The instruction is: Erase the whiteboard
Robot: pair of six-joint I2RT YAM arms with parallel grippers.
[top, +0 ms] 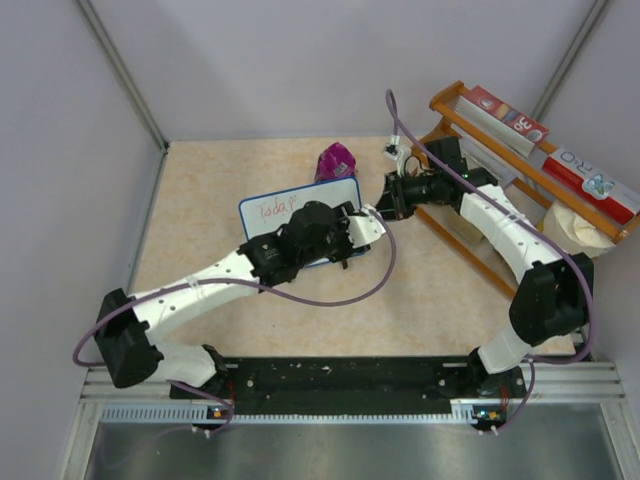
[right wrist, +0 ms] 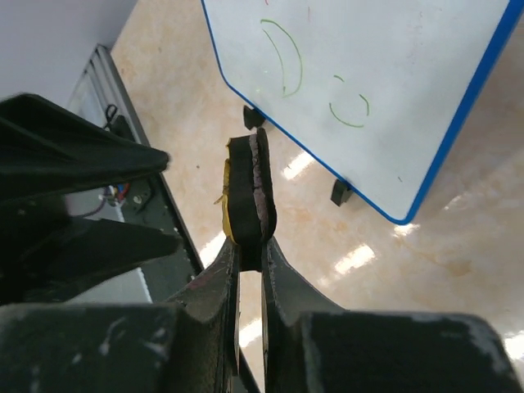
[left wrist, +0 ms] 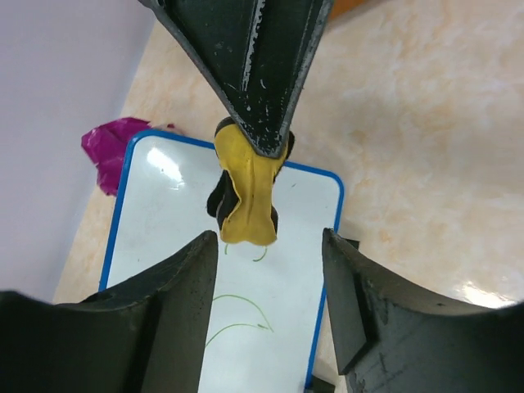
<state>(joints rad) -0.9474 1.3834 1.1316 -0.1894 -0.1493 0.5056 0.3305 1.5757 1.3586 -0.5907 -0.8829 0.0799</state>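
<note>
The eraser [right wrist: 244, 192] is pinched by one end between the closed fingers of the right gripper [right wrist: 250, 246], close to the whiteboard [top: 272, 210], which is set on its feet [right wrist: 341, 192] in the middle of the table [top: 440, 300], green marks [right wrist: 282, 57] unerased. The left gripper [left wrist: 266, 237] is spread open above it, holding nothing. Unheld, the board could be shoved or tipped under wiping pressure. So shallowly gripped, the eraser could be twisted loose.

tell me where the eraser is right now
The yellow-and-black eraser is pinched in the right gripper, held close by the whiteboard's blue edge near the table's middle, just ahead of the left gripper.
</note>
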